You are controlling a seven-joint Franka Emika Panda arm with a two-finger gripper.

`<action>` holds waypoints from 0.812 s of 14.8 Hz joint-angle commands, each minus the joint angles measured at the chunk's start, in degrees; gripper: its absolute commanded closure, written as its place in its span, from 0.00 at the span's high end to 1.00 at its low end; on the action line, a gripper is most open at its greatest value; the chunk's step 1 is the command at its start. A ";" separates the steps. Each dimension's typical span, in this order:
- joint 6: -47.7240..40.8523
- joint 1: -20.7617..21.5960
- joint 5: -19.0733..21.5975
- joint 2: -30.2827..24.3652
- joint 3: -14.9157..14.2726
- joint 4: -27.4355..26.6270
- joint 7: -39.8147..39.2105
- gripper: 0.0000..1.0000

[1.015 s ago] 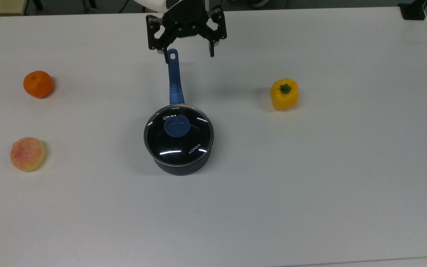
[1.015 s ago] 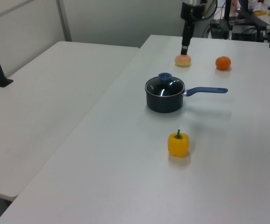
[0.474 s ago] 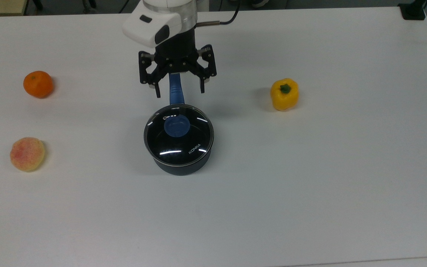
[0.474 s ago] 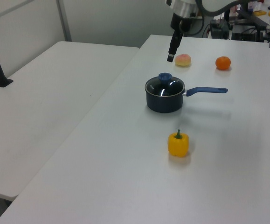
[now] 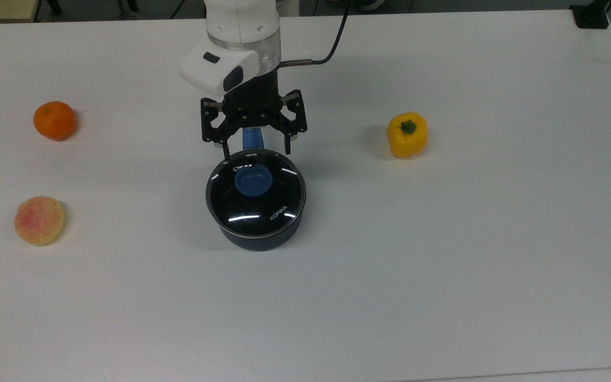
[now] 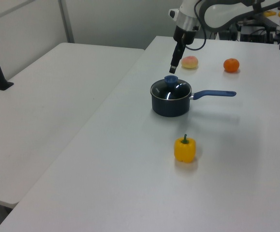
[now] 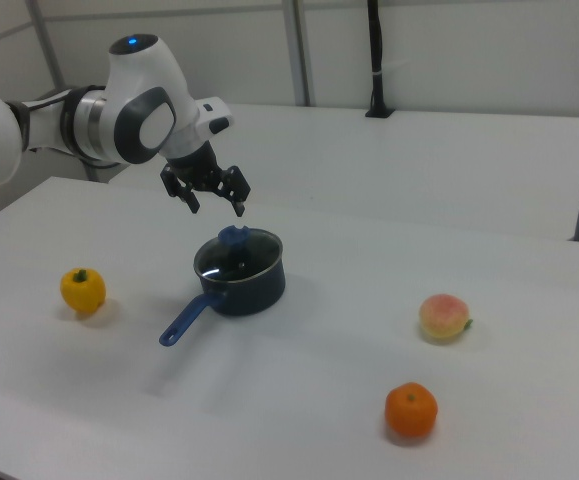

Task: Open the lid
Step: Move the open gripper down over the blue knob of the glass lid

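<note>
Top view: lid (image 5: 255, 193) seated on the saucepan (image 5: 259, 237) at table centre, white "KONKA" readable.
My gripper (image 5: 255, 148) hovers spread, empty, at the knob's (image 5: 253, 181) twelve o'clock.

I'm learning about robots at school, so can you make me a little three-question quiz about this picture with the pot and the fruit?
1. True or false: the lid is sitting on the saucepan.
2. Which is closest to the saucepan's handle in the right view? A) orange B) yellow pepper C) peach
3. Fill in: the gripper hangs above the pot with its fingers ____.

Key
1. True. It rests on the rim, knob up.
2. B
3. Open, not touching the knob.
</note>
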 commanded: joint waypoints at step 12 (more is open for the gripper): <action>8.24 0.49 -4.56 4.66 -0.89 -2.66 0.86 1.00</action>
